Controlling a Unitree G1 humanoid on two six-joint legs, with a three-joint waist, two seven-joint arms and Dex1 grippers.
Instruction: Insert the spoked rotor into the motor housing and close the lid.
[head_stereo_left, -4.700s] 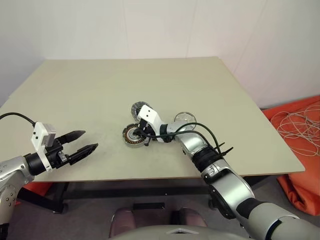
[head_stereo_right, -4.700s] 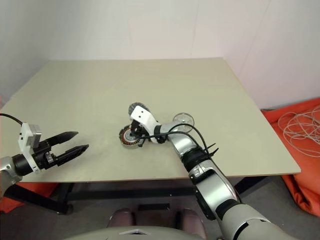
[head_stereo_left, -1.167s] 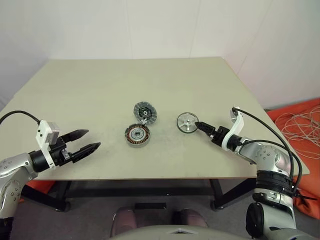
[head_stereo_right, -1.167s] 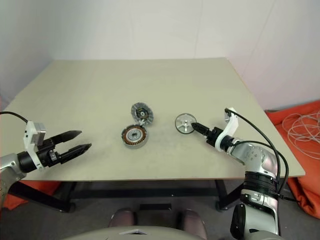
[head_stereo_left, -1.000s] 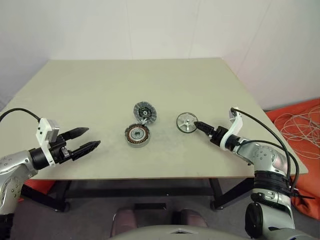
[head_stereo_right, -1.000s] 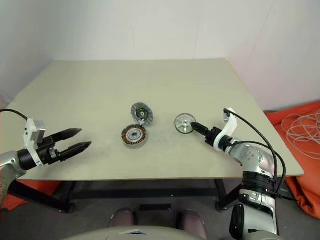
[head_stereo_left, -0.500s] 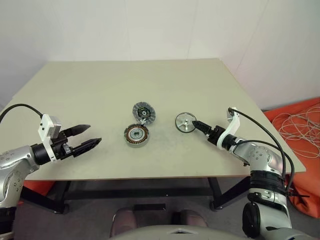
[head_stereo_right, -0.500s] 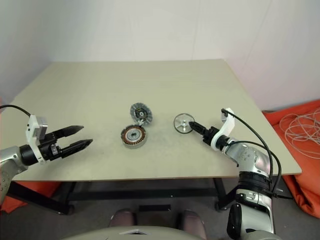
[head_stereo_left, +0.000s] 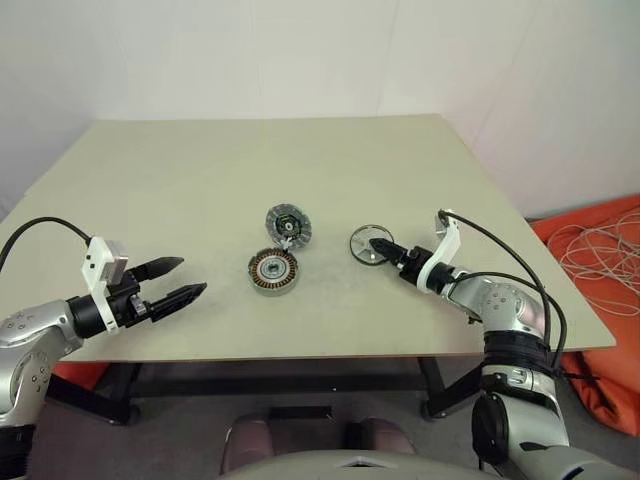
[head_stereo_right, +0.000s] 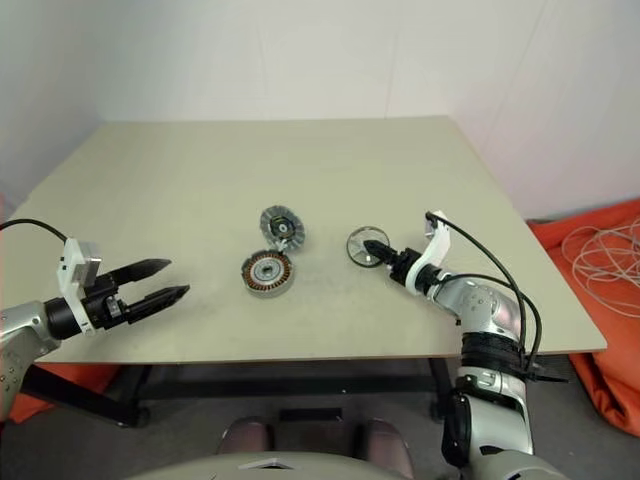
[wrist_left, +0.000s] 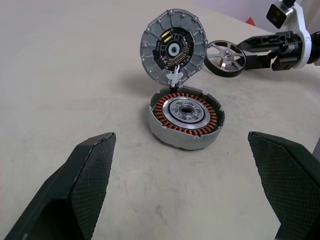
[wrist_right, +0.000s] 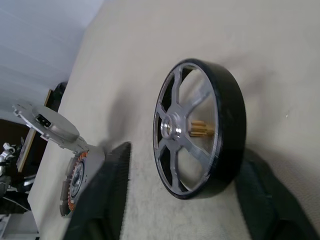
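Note:
The spoked rotor (head_stereo_left: 368, 243) lies flat on the table, right of the middle; a small brass pinion shows at its hub (wrist_right: 200, 127). My right gripper (head_stereo_left: 382, 248) reaches it from the right. Its fingers (wrist_right: 107, 200) stand on either side of the rim, open, with a gap on one side. The motor housing (head_stereo_left: 274, 270) sits left of the rotor, its copper windings showing (wrist_left: 186, 116). Its lid (head_stereo_left: 288, 224) stands tilted up behind it, hinged open. My left gripper (head_stereo_left: 194, 276) hovers open over the table's near left, pointing at the housing from well short of it.
The beige table (head_stereo_left: 200, 170) is wide, and its front edge runs just below both grippers. An orange cloth with loose cable (head_stereo_left: 600, 250) lies on the floor to the right. A black cable (head_stereo_left: 500, 250) loops over my right wrist.
My right gripper has crept left, so the rotor now sits between its fingers, and the fingers stand farther apart. The left gripper has stayed put and open.

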